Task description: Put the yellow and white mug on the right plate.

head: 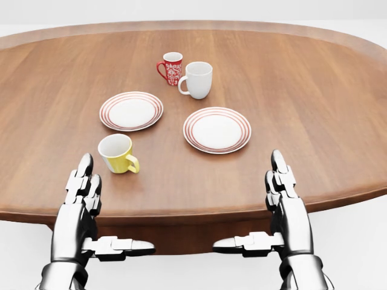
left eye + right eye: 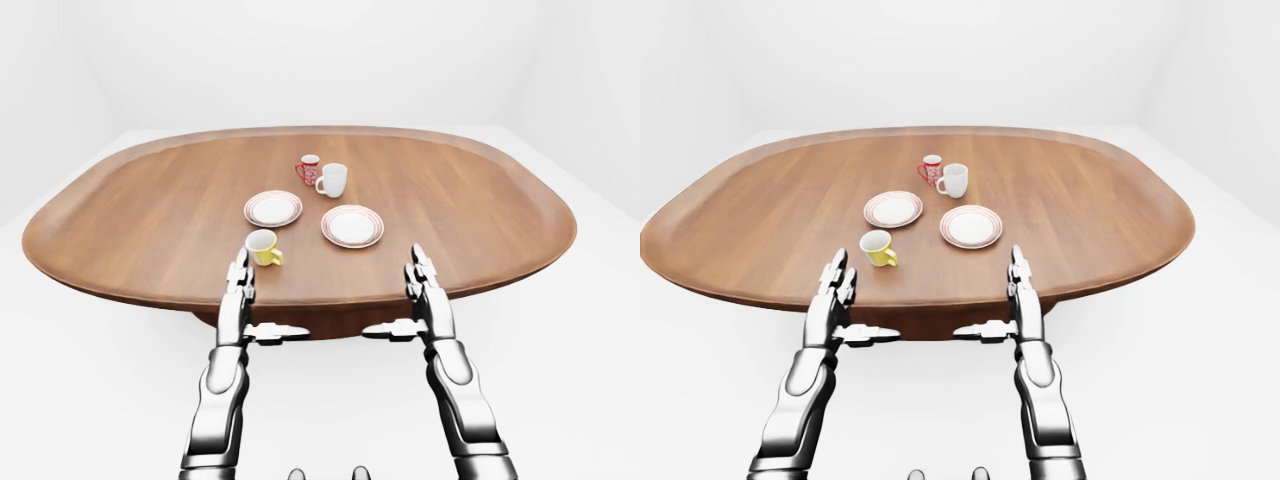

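Note:
The yellow and white mug [image 1: 118,153] stands upright on the wooden table [image 1: 314,109], handle to the right, below the left plate [image 1: 131,110]. The right plate [image 1: 217,129] lies bare to the mug's upper right. My left hand [image 1: 97,205] hovers open at the table's near edge, just below and left of the mug, not touching it. At the same height on the right, below the right plate, my right hand [image 1: 272,205] is open too, thumb pointing inward. Neither hand holds anything.
A red patterned mug [image 1: 171,67] and a plain white mug [image 1: 197,79] stand together above the two plates. The oval table's rim [image 2: 300,300] runs just under my fingers. White floor surrounds the table.

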{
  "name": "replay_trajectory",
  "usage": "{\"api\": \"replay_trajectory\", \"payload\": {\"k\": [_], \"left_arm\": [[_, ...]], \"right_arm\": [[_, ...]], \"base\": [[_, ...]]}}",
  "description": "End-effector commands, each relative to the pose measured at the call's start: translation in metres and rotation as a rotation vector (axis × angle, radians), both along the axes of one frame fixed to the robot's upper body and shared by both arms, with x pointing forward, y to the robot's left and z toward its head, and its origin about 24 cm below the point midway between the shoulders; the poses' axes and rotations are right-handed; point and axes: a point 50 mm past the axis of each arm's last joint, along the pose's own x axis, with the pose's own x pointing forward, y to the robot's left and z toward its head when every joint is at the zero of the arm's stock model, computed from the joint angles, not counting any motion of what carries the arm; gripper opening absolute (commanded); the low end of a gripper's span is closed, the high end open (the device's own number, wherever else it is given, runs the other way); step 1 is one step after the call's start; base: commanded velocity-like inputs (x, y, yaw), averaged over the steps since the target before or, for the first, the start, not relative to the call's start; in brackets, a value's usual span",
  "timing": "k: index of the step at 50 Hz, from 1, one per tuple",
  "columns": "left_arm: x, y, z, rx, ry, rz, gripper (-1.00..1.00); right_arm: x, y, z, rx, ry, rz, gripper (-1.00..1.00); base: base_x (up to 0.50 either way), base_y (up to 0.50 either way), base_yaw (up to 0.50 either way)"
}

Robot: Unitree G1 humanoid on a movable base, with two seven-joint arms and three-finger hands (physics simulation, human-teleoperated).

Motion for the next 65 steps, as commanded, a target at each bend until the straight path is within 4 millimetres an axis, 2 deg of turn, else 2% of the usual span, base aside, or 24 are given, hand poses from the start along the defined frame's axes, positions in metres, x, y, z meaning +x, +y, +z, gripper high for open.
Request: {"api": "replay_trajectory", "payload": {"k": [1, 3, 8, 9, 11, 12, 17, 23, 31, 40, 52, 60, 65], "left_arm": [[-0.001, 0.006, 0.005, -0.007, 0.004, -0.005, 1.00], [-0.002, 0.006, 0.009, -0.005, 0.003, -0.005, 1.00], [-0.005, 0.008, 0.037, -0.001, -0.112, -0.004, 1.00], [-0.007, 0.009, 0.051, -0.002, -0.175, -0.005, 1.00], [-0.009, 0.010, 0.067, -0.002, -0.242, -0.005, 1.00], [-0.012, 0.012, 0.082, 0.000, -0.310, -0.005, 1.00], [-0.021, 0.017, 0.117, 0.002, -0.468, -0.003, 1.00], [-0.028, 0.023, 0.142, 0.016, -0.586, 0.001, 1.00], [-0.027, 0.023, 0.141, 0.033, -0.579, -0.005, 1.00], [-0.028, 0.022, 0.142, 0.042, -0.584, -0.008, 1.00], [-0.027, 0.022, 0.140, 0.045, -0.573, -0.008, 1.00], [-0.028, 0.021, 0.140, 0.049, -0.575, -0.010, 1.00], [-0.028, 0.022, 0.141, 0.051, -0.580, -0.011, 1.00]], "right_arm": [[0.002, -0.010, -0.003, 0.006, 0.017, -0.009, 1.00], [0.001, -0.010, 0.001, 0.004, 0.016, -0.009, 1.00], [-0.002, -0.010, 0.015, 0.004, -0.020, -0.008, 1.00], [-0.003, -0.010, 0.022, 0.002, -0.049, -0.006, 1.00], [-0.005, -0.009, 0.032, -0.001, -0.093, -0.004, 1.00], [-0.006, -0.009, 0.041, -0.005, -0.132, -0.004, 1.00], [-0.011, -0.010, 0.064, -0.018, -0.229, -0.005, 1.00], [-0.017, -0.011, 0.085, -0.030, -0.322, -0.005, 1.00], [-0.021, -0.015, 0.096, -0.022, -0.374, -0.022, 1.00], [-0.028, -0.018, 0.115, -0.028, -0.460, -0.022, 1.00], [-0.028, -0.016, 0.119, -0.055, -0.480, -0.019, 1.00], [-0.042, -0.019, 0.136, 0.070, -0.573, 0.019, 1.00], [-0.041, -0.020, 0.137, 0.070, -0.574, 0.002, 1.00]], "base": [[0.00, 0.00, 0.00], [0.00, 0.00, 0.00], [0.00, 0.00, 0.00], [0.00, 0.00, 0.00], [0.00, 0.00, 0.00], [0.00, 0.00, 0.00], [0.00, 0.00, 0.00], [0.00, 0.00, 0.00], [0.00, 0.00, 0.03], [0.00, 0.00, 0.50], [-0.02, 0.07, 0.42], [0.08, 0.02, 0.00], [0.49, 0.12, 0.00]]}}
